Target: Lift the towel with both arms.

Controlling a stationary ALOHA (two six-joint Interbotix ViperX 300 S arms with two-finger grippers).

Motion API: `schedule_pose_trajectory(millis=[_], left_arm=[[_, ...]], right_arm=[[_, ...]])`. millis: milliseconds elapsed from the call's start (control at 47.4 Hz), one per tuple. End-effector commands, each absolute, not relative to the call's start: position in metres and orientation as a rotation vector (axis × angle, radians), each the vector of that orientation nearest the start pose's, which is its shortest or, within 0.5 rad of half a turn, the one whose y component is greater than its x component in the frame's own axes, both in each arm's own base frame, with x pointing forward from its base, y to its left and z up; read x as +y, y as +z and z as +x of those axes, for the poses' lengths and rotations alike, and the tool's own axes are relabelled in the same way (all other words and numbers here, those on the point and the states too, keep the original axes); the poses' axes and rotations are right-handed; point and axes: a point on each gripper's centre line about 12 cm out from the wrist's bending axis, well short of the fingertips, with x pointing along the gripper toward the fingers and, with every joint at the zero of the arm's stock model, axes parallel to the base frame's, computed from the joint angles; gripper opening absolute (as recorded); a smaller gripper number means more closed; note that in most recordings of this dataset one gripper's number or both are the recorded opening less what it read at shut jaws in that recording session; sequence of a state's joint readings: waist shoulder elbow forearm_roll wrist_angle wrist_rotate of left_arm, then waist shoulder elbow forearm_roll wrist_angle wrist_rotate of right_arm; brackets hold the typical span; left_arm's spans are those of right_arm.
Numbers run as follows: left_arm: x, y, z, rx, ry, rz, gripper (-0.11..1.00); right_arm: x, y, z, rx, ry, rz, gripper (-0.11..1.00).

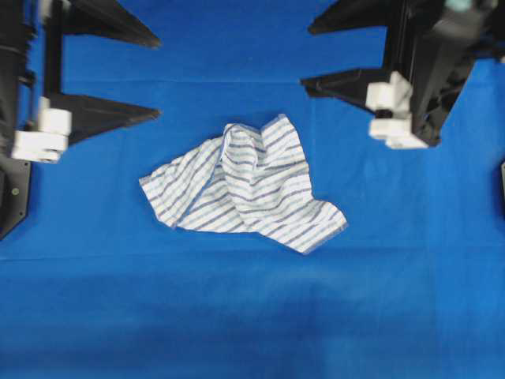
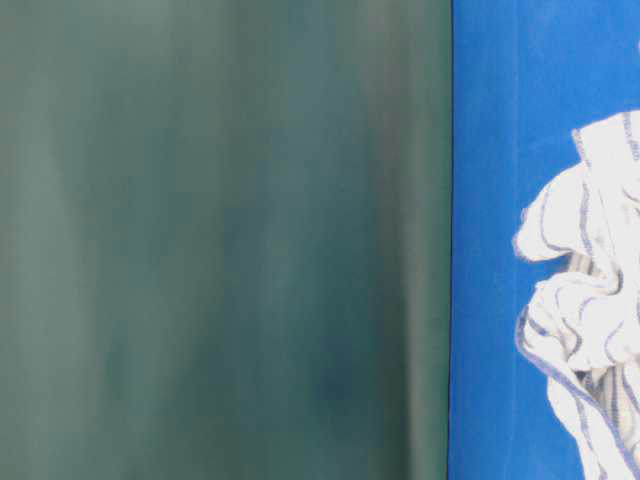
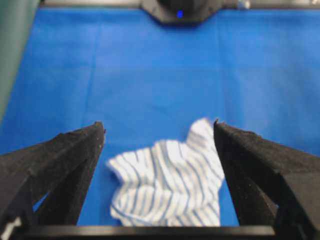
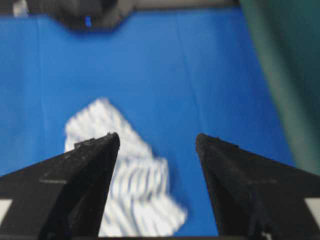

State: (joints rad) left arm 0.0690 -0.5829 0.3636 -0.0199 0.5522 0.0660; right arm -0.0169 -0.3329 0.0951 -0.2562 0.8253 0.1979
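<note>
towel [image 1: 245,185] lies crumpled mid blue sheet [image 1: 252,316], untouched, left gripper [image 1: 158,76] and right gripper [image 1: 306,54] both spread wide, empty and off to either side of it; lift not yet begun, grasping and raising both remain.

Table-level view cuts the towel [image 2: 590,330] off at right edge

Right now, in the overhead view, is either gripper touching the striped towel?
No. The striped towel lies crumpled on the blue sheet, apart from both grippers.
</note>
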Motion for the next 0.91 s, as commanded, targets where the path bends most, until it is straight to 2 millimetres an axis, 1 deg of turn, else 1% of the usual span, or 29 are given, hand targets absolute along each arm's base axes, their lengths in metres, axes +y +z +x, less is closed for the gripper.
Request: schedule_pose_trajectory(millis=[0, 42, 84, 105, 211, 253, 316, 337, 401, 422, 485, 527, 548, 590, 759, 885], left_arm=[[0.02, 0.428, 0.293, 0.326, 0.053, 0.036, 0.86], [0.02, 0.419, 0.296, 0.336, 0.053, 0.034, 0.85], [0.02, 0.406, 0.301, 0.351, 0.054, 0.031, 0.86], [0.02, 0.402, 0.302, 0.354, 0.054, 0.03, 0.86], [0.021, 0.371, 0.309, 0.387, 0.055, 0.024, 0.86], [0.021, 0.36, 0.311, 0.4, 0.055, 0.021, 0.86], [0.021, 0.338, 0.314, 0.426, 0.055, 0.016, 0.86], [0.021, 0.332, 0.315, 0.432, 0.056, 0.015, 0.86], [0.022, 0.314, 0.316, 0.447, 0.057, 0.011, 0.86], [0.022, 0.304, 0.317, 0.456, 0.057, 0.009, 0.86], [0.022, 0.287, 0.318, 0.468, 0.058, 0.008, 0.86], [0.022, 0.275, 0.319, 0.476, 0.059, 0.008, 0.86], [0.022, 0.266, 0.32, 0.485, 0.06, 0.008, 0.85], [0.022, 0.256, 0.321, 0.49, 0.061, 0.006, 0.86], [0.024, 0.21, 0.326, 0.515, 0.073, -0.021, 0.86], [0.02, 0.179, 0.329, 0.562, 0.072, -0.051, 0.86]], right_arm=[[-0.027, 0.43, 0.345, 0.558, -0.203, -0.009, 0.65], [-0.026, 0.42, 0.346, 0.569, -0.204, 0.001, 0.65], [-0.026, 0.409, 0.347, 0.58, -0.204, 0.011, 0.65], [-0.026, 0.4, 0.347, 0.589, -0.202, 0.017, 0.65], [-0.024, 0.371, 0.348, 0.614, -0.198, 0.043, 0.65], [-0.023, 0.355, 0.348, 0.625, -0.196, 0.06, 0.65], [-0.022, 0.338, 0.348, 0.637, -0.195, 0.081, 0.65], [-0.022, 0.329, 0.347, 0.643, -0.192, 0.089, 0.65], [-0.021, 0.312, 0.346, 0.651, -0.189, 0.108, 0.65], [-0.02, 0.307, 0.346, 0.654, -0.188, 0.115, 0.65], [-0.019, 0.288, 0.346, 0.667, -0.184, 0.134, 0.65], [-0.018, 0.278, 0.345, 0.676, -0.182, 0.142, 0.65], [-0.018, 0.274, 0.345, 0.681, -0.18, 0.143, 0.65], [-0.018, 0.261, 0.345, 0.699, -0.18, 0.148, 0.65], [-0.016, 0.226, 0.351, 0.751, -0.168, 0.151, 0.64], [-0.013, 0.198, 0.356, 0.785, -0.156, 0.162, 0.64]])
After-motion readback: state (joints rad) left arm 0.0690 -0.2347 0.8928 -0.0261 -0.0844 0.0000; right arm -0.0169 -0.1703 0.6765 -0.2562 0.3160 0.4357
